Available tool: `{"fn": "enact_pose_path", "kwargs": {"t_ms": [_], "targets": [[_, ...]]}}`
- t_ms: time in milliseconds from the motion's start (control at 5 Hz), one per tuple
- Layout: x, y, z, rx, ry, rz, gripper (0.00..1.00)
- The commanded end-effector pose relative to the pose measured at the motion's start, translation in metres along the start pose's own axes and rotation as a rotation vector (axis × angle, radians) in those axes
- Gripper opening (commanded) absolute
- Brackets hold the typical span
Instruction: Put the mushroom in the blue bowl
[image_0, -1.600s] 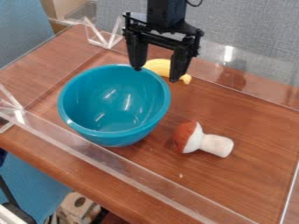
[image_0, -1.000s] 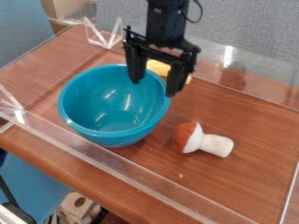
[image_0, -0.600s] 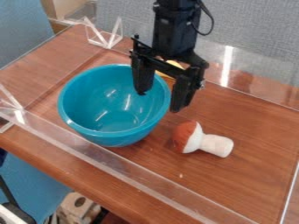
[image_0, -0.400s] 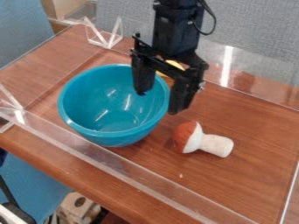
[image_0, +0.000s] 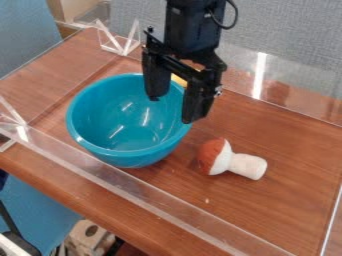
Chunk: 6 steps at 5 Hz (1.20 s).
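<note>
We see the gripper (image_0: 178, 97) has shifted a bit since a moment ago: it slid up and left in the frame, from over the gap between bowl and mushroom back toward the bowl's right rim, and its wrist has rolled some, so the two fingers line up differently vs. before. Fingers stand wide apart, nothing between them, nothing held. Tips hang just above the right edge of the blue bowl (image_0: 130, 118), pointing down.

What that means for the task, as we judge it: no pickup yet. The drift takes the claw slightly away from the target, not toward it, so we read this as re-aiming or lining up the wrist before a descent, approach phase only.

The mushroom (image_0: 233, 160) lies on its side on the wooden table (image_0: 287, 150), lower right of center, cap toward the bowl, white stem pointing right. It's near the bowl's right side but not touching, and clear of the fingers.

Containers: the bowl sits left of center, upright, open side up. Inside looks empty, just glossy highlights. Behind the gripper a bit of yellow banana (image_0: 210, 90) peeks out, mostly hidden; not in the bowl as far as we can tell.
</note>
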<state>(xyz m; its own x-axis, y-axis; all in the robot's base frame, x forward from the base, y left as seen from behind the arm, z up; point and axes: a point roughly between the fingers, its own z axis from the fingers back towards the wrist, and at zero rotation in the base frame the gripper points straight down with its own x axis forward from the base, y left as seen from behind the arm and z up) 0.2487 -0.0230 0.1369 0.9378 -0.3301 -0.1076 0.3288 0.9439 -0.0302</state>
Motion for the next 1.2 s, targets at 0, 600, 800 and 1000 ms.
{"fn": "enact_pose_path", "kwargs": {"t_ms": [0, 600, 800, 1000], "targets": [[0.004, 0.011, 0.015, 0.011, -0.056, 0.056, 1.0], [0.014, -0.009, -0.014, 0.043, -0.052, -0.295, 1.0], [0.021, -0.02, -0.021, 0.055, -0.059, -0.351, 1.0], [0.031, -0.026, -0.026, 0.063, -0.069, -0.41, 1.0]]}}
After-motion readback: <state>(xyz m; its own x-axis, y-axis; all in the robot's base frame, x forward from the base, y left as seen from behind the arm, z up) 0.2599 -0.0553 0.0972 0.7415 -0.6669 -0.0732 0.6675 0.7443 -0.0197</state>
